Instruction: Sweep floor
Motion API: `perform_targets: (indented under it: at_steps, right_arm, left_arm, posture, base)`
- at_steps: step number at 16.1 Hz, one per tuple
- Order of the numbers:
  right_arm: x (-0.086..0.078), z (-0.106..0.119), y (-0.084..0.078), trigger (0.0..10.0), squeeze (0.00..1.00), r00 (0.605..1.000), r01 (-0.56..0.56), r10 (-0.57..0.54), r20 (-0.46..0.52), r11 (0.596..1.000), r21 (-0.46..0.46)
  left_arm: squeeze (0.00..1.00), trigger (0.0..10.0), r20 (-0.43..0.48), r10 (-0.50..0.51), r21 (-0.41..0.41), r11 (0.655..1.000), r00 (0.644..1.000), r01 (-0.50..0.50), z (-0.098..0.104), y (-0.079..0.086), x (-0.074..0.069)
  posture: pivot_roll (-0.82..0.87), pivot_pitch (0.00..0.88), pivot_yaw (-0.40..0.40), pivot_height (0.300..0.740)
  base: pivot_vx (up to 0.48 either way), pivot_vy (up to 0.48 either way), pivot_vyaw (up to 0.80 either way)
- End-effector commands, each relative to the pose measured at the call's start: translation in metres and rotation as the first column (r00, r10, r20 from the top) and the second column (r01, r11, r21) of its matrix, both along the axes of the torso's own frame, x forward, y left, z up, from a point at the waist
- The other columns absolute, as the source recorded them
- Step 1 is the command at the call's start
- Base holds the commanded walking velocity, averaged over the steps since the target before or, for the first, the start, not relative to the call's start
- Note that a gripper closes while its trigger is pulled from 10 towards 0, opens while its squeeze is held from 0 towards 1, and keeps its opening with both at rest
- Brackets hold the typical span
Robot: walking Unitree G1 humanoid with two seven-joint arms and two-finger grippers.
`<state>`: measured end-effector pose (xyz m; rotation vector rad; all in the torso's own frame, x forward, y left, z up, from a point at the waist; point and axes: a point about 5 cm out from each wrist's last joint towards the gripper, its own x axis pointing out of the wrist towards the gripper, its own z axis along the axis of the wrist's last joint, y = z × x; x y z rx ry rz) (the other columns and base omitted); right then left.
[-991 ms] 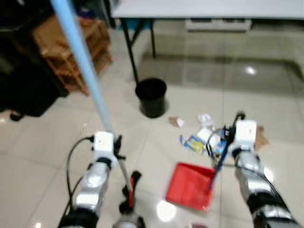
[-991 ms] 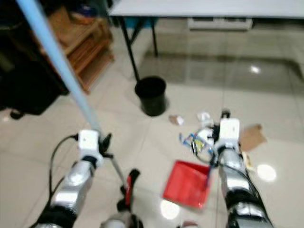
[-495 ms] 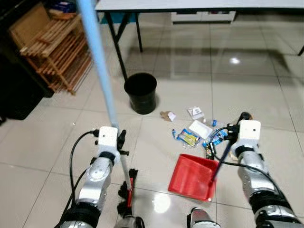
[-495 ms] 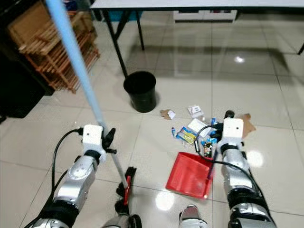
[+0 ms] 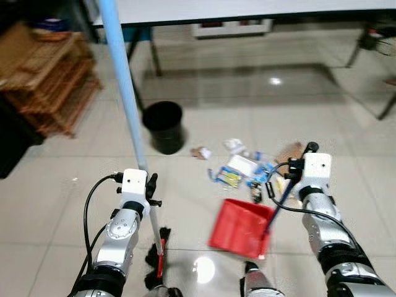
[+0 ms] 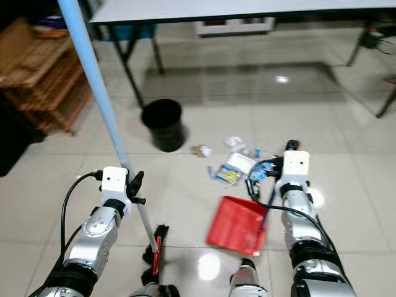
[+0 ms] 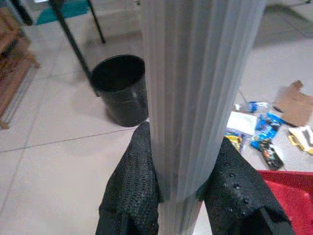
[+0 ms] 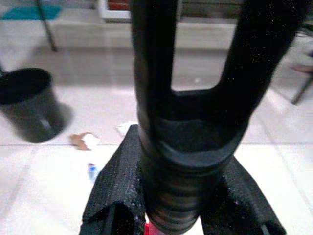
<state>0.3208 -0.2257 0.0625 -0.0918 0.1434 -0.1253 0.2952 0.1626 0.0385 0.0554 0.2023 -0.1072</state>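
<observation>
My left gripper point(image 5: 147, 193) is shut on the long light-blue broom handle point(image 5: 124, 93); its black fingers point(image 7: 132, 181) clamp the ribbed pole from both sides. The broom's black and red head point(image 5: 158, 263) rests on the tiles by my feet. The right gripper point(image 5: 289, 180) is shut on the dark handle point(image 8: 183, 122) of the red dustpan point(image 5: 238, 229). That dustpan lies tilted on the floor. Just beyond it is a scatter of litter point(image 5: 238, 170): wrappers, paper scraps and a piece of cardboard point(image 5: 289, 150).
A black waste bin point(image 5: 163, 127) stands on the floor left of the litter, beside a table leg point(image 5: 133, 86). The table point(image 5: 247, 9) spans the back. A wooden rack point(image 5: 43, 74) is at the far left. Another leg point(image 5: 387, 102) shows at the right edge.
The whole picture has shifted left and sharpened as the camera moved. Both grippers keep their hold, and the broom and dustpan lie much as before beside the litter.
</observation>
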Motion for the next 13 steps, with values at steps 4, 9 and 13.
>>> perform_targets:
  at_steps: [4, 9, 13]
  right_arm:
    - [-0.0008, -0.001, 0.0058, 10.0, 0.0, 1.0, -0.012, 0.012, 0.011, 1.0, 0.02]
    - [-0.0007, -0.0015, 0.0058, 10.0, 0.0, 1.0, -0.01, 0.01, 0.008, 1.0, 0.021]
    - [-0.0008, -0.0017, 0.0071, 10.0, 0.0, 1.0, -0.014, 0.013, 0.009, 1.0, 0.022]
  left_arm:
    - [0.0, 10.0, 0.002, 0.006, -0.009, 1.0, 1.0, -0.006, -0.001, 0.0001, -0.001]
    - [0.0, 10.0, -0.002, 0.008, -0.005, 1.0, 1.0, -0.008, -0.0009, 0.0013, 0.0]
    - [0.0, 10.0, -0.003, 0.017, -0.002, 1.0, 1.0, -0.017, -0.0015, 0.0038, -0.0013]
  posture:
    - [-0.22, 0.16, 0.128, 0.74]
    - [-0.22, 0.16, 0.127, 0.74]
    - [-0.21, 0.162, 0.126, 0.74]
  base:
    - [0.0, 0.0, -0.8]
    - [0.0, 0.0, -0.8]
    - [0.0, 0.0, -0.8]
